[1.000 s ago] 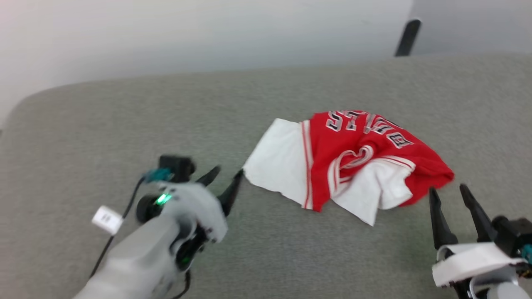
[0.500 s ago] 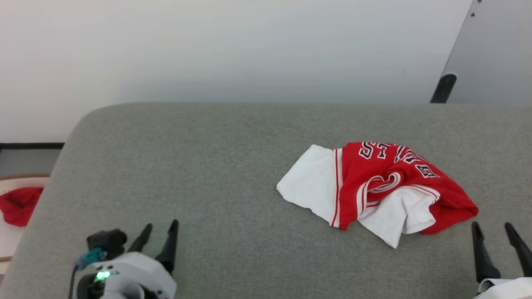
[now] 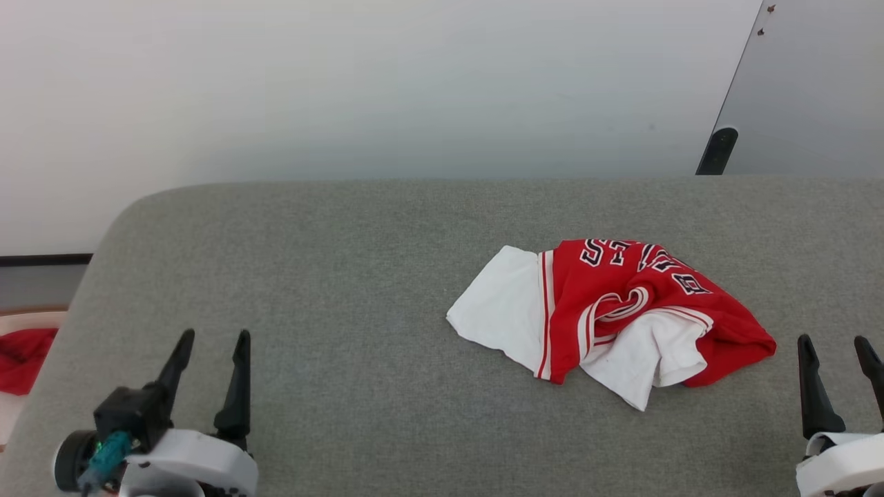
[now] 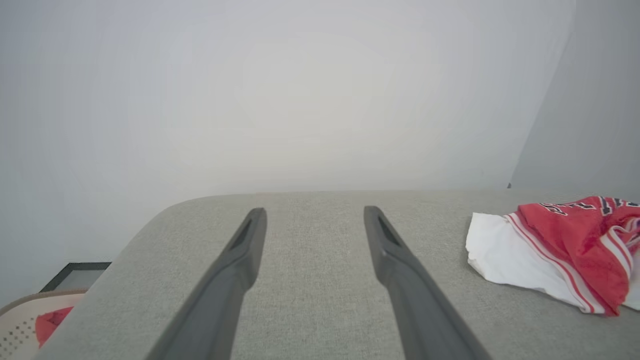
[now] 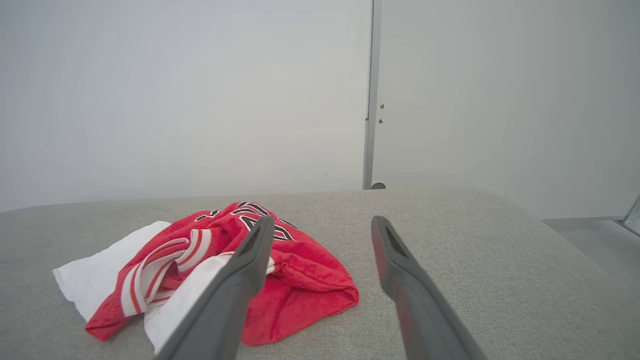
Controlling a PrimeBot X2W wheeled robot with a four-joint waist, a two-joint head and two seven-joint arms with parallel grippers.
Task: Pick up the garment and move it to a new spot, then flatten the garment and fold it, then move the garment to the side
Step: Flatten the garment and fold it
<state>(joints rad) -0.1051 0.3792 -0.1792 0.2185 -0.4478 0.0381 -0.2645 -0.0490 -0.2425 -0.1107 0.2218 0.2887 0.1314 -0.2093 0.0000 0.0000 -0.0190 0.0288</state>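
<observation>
The shirt [image 3: 608, 310] lies in a crumpled heap on the grey table [image 3: 345, 276], more to the right side than the left. It is red with white sleeves and striped edges. One white sleeve is spread out flat on its left side. The other white sleeve is bunched up at the front. Some black and white letters show on the far part of the heap, but they are folded over and hard to read.

The right gripper [image 3: 831, 339] is held well above the front right of the table. Its two dark fingers are wide apart and hold nothing. The red end of the shirt is just beside it, a bit to its left, and they do not touch. In the right wrist view the shirt lies ahead and to the left, partly behind one finger.

The left gripper [image 3: 215, 335] is at the front left, well apart from the shirt. Its fingers are spread wide too and are empty. In the left wrist view the shirt is far off to the right.

A small red cloth [image 3: 21, 359] lies in a pale basket [image 4: 15, 325] off the left end of the table.
</observation>
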